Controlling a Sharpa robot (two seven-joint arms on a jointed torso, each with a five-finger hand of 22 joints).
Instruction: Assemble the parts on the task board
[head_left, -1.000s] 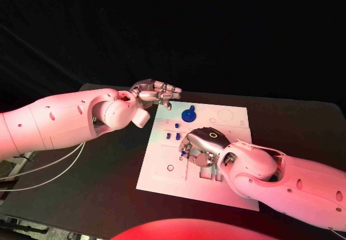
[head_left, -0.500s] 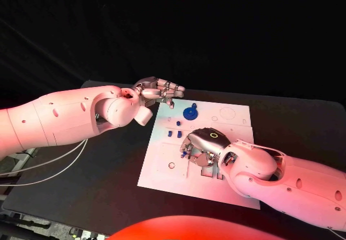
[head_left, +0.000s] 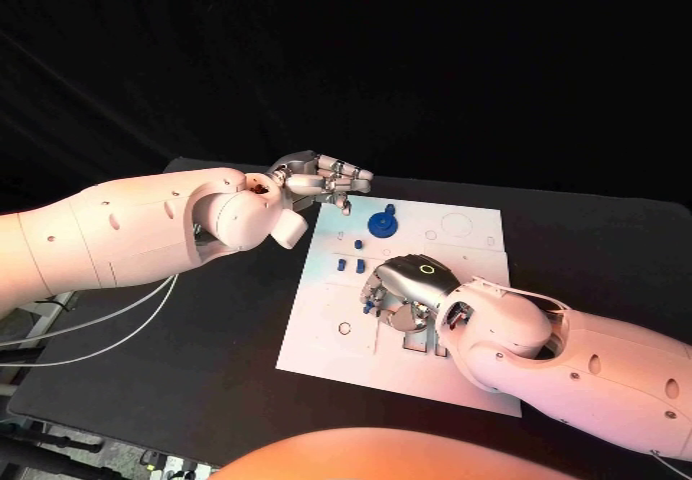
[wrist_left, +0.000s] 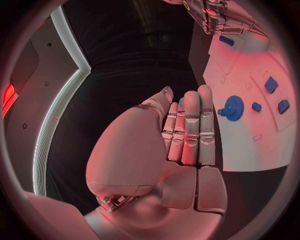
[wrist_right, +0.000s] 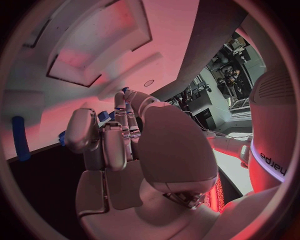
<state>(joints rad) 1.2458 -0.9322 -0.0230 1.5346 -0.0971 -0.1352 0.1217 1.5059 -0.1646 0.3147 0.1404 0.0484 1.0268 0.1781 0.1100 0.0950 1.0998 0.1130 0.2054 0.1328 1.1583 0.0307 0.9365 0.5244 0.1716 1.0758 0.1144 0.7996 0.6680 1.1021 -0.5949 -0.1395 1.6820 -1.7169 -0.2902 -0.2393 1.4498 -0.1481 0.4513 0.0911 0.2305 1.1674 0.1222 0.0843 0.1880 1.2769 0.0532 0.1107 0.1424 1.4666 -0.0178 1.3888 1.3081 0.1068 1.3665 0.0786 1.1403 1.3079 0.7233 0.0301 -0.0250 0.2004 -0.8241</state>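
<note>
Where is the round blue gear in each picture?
Head view: the blue gear lies on the far part of the white task board, just beside the left hand.
Left wrist view: the blue gear sits on the board beyond the left hand's fingertips.
Right wrist view: I cannot make out the gear.
Shared landmark: the white task board.

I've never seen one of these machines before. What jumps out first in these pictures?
Two bulky white arms meet over a white task board in the middle of a black table. The right hand is above the board's centre near small blue parts, while the left hand hangs empty above the board's far corner, fingers loosely curled. Just beside that hand, a bright blue gear stands out on the board.
</note>
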